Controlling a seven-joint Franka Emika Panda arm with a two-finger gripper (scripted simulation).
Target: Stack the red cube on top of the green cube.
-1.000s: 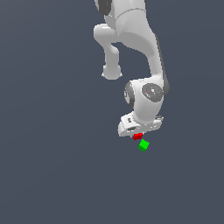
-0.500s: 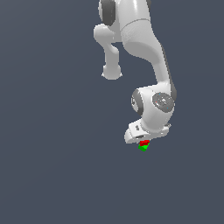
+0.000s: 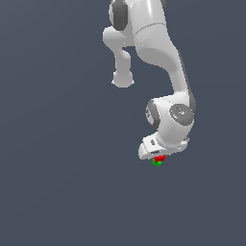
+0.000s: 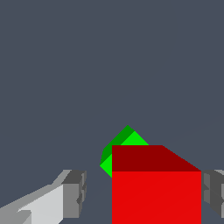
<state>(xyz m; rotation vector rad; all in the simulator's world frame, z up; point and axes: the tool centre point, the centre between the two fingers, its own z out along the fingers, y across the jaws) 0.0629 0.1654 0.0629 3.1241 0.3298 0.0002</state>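
Observation:
The red cube (image 4: 156, 192) sits between my gripper's (image 4: 144, 192) fingers. One finger (image 4: 74, 194) stands apart from the cube with a clear gap, and the other finger (image 4: 214, 192) is against its side, so the jaws are open. The green cube (image 4: 124, 144) lies just beyond and below the red one, mostly hidden by it. In the exterior view the gripper (image 3: 157, 156) hangs low over both cubes. There the red cube (image 3: 160, 157) rests right above the green cube (image 3: 155, 163), slightly toward the exterior view's right.
The plain dark grey floor (image 3: 57, 192) surrounds the cubes. The white arm (image 3: 163, 57) reaches down from above in the exterior view.
The gripper carried the red cube down and toward the exterior view's right until it came over the green cube. A gap now shows between one finger and the red cube.

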